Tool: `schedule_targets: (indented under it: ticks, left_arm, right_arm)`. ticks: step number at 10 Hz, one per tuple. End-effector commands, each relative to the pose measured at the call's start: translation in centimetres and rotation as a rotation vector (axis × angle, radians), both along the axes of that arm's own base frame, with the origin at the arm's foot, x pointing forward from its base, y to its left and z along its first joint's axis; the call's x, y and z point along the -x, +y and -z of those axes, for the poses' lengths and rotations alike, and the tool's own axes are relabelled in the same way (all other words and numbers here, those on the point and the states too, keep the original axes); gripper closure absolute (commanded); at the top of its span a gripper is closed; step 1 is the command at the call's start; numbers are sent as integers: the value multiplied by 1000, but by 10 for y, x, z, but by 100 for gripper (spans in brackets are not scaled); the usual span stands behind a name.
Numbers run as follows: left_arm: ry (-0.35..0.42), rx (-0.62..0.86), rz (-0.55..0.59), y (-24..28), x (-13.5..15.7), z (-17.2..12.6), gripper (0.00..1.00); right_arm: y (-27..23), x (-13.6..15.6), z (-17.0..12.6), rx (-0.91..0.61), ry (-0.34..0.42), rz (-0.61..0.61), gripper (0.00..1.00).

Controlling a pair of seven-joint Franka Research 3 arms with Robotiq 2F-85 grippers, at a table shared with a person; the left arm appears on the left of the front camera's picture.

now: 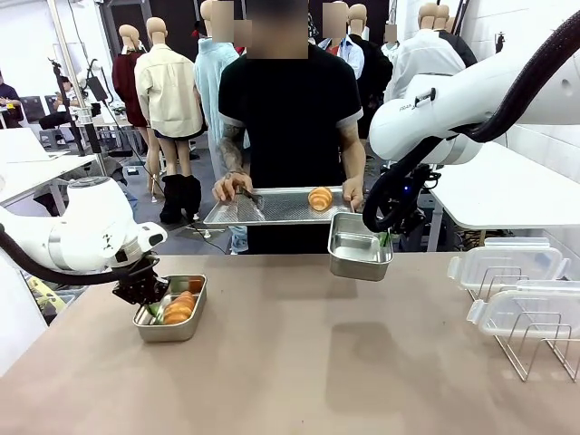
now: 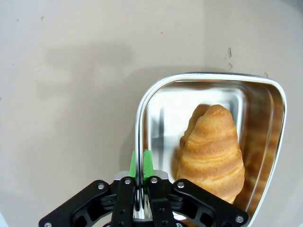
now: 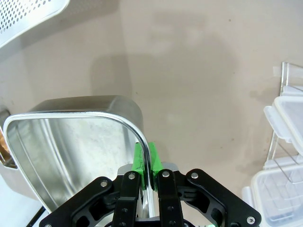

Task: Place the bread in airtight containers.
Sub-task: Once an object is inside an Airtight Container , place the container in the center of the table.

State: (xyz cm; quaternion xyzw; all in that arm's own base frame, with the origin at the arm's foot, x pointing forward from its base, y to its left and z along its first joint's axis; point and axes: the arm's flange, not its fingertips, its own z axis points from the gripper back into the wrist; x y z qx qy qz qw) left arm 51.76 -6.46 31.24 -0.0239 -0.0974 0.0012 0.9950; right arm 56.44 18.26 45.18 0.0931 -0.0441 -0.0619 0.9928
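Steel gleams at the lower left of the front view, where the left tin (image 1: 197, 310) sits on the tan bench (image 1: 290, 381) with a croissant (image 1: 178, 309) inside. The left claw (image 1: 151, 308) is clenched on that tin's rim; in its wrist view the green pads (image 2: 148, 163) pinch the thin steel edge, with the croissant lying just beside them. Right of centre, the right tin (image 1: 355, 261) hangs clear of the bench, tilted, its shadow below it. The right claw (image 1: 384, 239) grips it by the right rim. At the right edge two clear lids (image 1: 504, 263) rest on a wire rack (image 1: 535, 352). Farthest, at upper centre, a person holds a perforated tray (image 1: 267, 207) in both hands, and a second croissant (image 1: 320, 198) lies near its right end, just above the right tin
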Motion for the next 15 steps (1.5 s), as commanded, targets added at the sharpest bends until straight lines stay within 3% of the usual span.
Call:
schedule_targets:
  ticks: [1, 3, 4, 8, 13, 15]
  left_arm:
    - [-18, -5, 4, -6, 4, 9, 100]
    - [-14, 3, 22, -8, 6, 8, 91]
    - [-12, 2, 24, -7, 6, 7, 79]
    - [-24, 8, 37, -8, 14, -11, 0]
    - [-82, -33, 48, -6, 38, -50, 0]
    - [-117, -79, 56, 0, 51, -81, 0]
  right_arm:
    - [-1, 4, -2, 0, -14, -11, 100]
    - [-1, 4, -2, 0, -14, -11, 100]
    - [-1, 4, -2, 0, -14, -11, 100]
    - [-1, 4, -2, 0, -14, -11, 100]
    - [-1, 4, -2, 0, -14, -11, 100]
    - [-1, 4, -2, 0, -14, -11, 100]
